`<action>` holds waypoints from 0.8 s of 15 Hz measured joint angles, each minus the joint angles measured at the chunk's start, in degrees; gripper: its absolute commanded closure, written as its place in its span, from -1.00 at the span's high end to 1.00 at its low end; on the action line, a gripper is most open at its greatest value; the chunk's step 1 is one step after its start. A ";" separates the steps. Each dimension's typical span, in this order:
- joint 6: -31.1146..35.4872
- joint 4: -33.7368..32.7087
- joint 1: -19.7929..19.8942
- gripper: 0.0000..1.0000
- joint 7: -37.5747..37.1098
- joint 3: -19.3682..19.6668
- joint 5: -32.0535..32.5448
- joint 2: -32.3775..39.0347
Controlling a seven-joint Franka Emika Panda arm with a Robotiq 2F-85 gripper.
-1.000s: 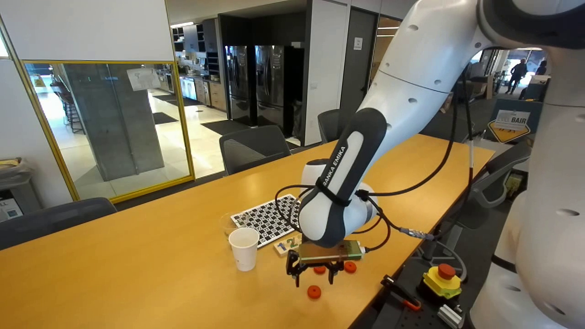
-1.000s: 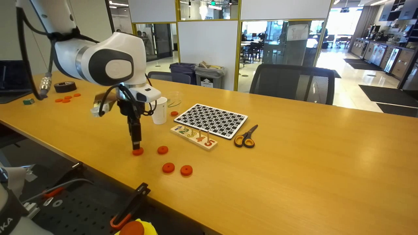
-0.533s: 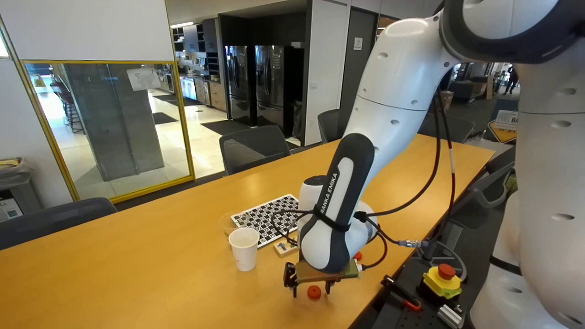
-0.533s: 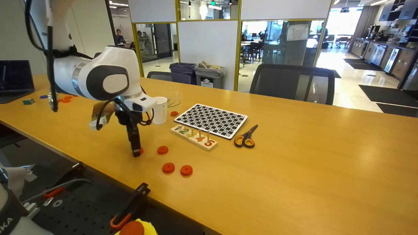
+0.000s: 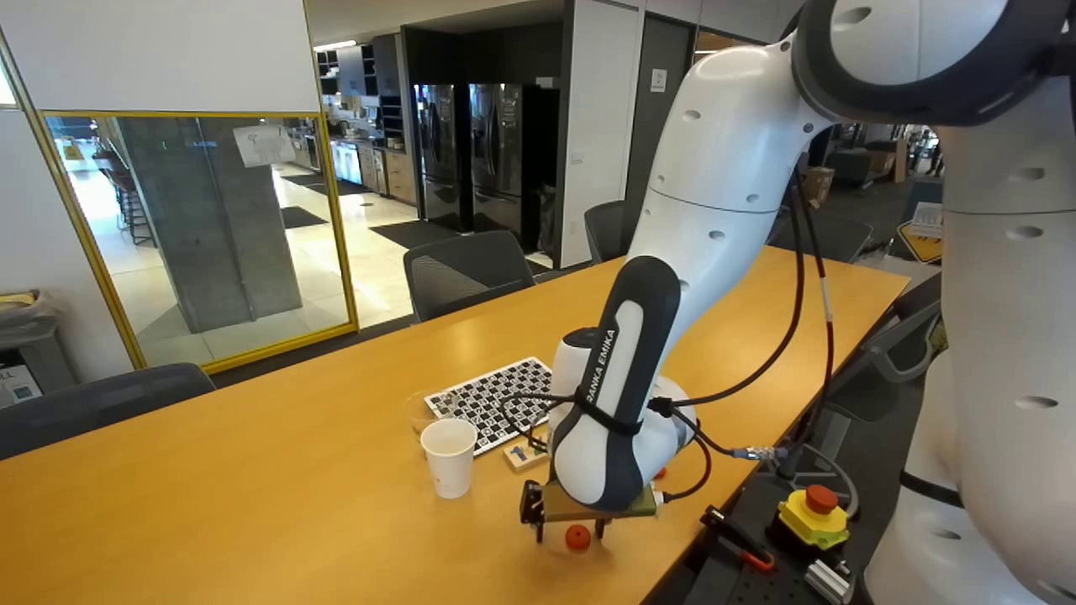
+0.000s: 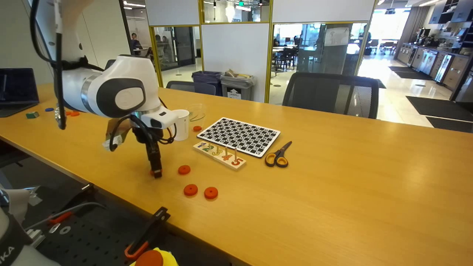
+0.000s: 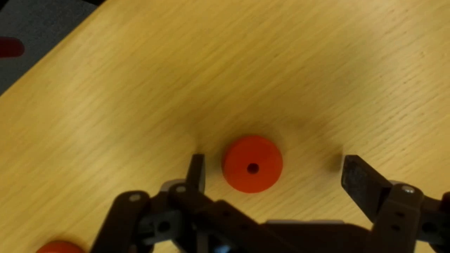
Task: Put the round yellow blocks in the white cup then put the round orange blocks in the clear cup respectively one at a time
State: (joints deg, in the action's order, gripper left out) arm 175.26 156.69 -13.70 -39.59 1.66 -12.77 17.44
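1. Round orange blocks (image 6: 211, 192): two lie nearest me on the table (image 6: 343, 192), just beside each other, not touching; a third block (image 6: 184, 169) sits a little beyond. All three seen whole.
2. Fourth orange block (image 7: 252, 158): flat between the fingertips (image 7: 358, 182) of the gripper (image 7: 276, 158), touching neither. In an exterior view the gripper covers most of it. Jaws spread wide; nothing held. Whether the tips meet the table, I cannot tell.
3. Arm (image 5: 706, 189): slopes down from overhead, bent at the wrist (image 5: 580, 462), with the gripper pointing at the table. Its upper part is cut off in both exterior views.
4. Number board (image 5: 524, 455): in an exterior view the wrist hides all but one end.
5. Checkered board (image 6: 239, 136): lies flat beyond the number board, partly behind the arm in an exterior view.
6. White cup (image 5: 450, 466): upright. The wrist overlaps one side in an exterior view; its inner bottom cannot be seen.
7. Clear cup (image 6: 197, 111): just past the white cup, faint, outline hard to make out. An orange block (image 6: 197, 128) lies near it.
8. Orange pieces (image 6: 75, 113) at the far end: partly behind the arm and a hanging cable (image 6: 59, 81), so not countable. Laptop (image 6: 18, 90): cut off at the edge of view.
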 measured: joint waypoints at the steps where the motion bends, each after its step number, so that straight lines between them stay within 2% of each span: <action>1: 0.44 0.07 0.00 1.00 0.00 -0.05 -0.35 0.00; 9: 0.73 0.41 0.00 1.00 -0.04 -0.13 -1.47 -0.01; 10: 0.73 0.41 0.00 0.50 -0.04 -0.13 -1.49 -0.01; 11: 0.73 0.41 0.00 0.48 -0.04 -0.13 -1.49 -0.01; 12: 0.73 0.41 0.00 0.36 -0.04 -0.14 -1.53 -0.01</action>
State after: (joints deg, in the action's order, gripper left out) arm 175.99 157.10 -13.70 -39.63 1.52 -14.30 17.44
